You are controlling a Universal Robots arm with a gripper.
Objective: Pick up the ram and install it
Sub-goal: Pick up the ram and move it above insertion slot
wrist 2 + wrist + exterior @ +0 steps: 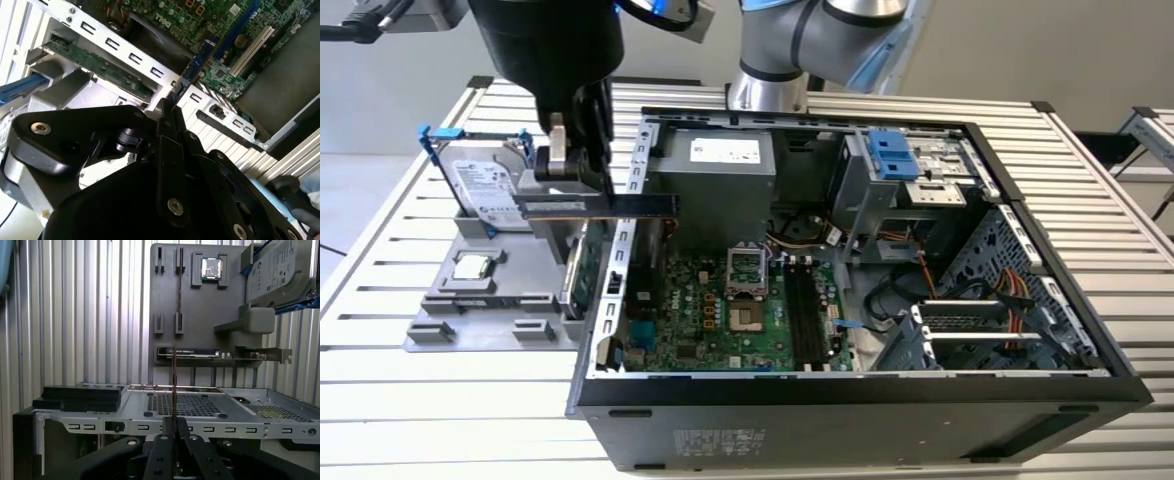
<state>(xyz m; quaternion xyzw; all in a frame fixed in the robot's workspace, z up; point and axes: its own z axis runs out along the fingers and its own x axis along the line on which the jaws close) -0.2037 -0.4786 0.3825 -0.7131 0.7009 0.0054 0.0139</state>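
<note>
The slatted worktop carries an open computer case, its motherboard partly hidden under cables. On the exterior view's left, a grey holder tray props up a hard drive. The tool is clenched on the ram, held level over the case's wall nearest the tray. Both wrist views catch the ram edge-on, its gripped end hidden between the fingers.
</note>
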